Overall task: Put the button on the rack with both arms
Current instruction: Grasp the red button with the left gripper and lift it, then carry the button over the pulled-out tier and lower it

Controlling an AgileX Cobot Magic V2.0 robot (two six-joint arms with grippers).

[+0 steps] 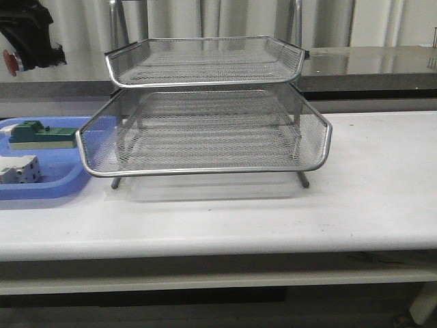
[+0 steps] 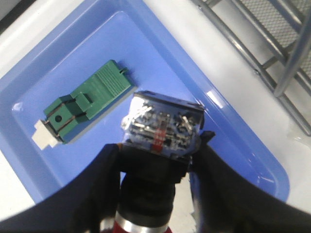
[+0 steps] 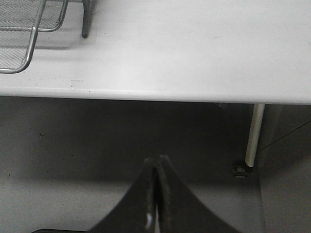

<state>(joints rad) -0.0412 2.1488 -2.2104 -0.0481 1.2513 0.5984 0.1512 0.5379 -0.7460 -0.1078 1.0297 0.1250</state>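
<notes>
My left gripper [image 2: 158, 160] is shut on the button [image 2: 163, 128], its black fingers clamping the black body, with the silver collar and red cap toward the wrist. In the front view the left gripper [image 1: 27, 41] hangs high at the far left, above the blue tray, and the button's red cap [image 1: 9, 61] shows beside it. The silver wire-mesh rack [image 1: 205, 126] stands mid-table, to the right of that gripper. My right gripper [image 3: 156, 162] is shut and empty, above and in front of the table's front edge; it is out of the front view.
The flat blue tray [image 1: 65, 188] lies left of the rack and holds a green block [image 1: 41, 134] and a white boxy switch [image 1: 19, 169]. The green block [image 2: 85, 104] and tray [image 2: 233, 131] also show under the left gripper. A rack leg [image 3: 85, 19] stands near the table's edge.
</notes>
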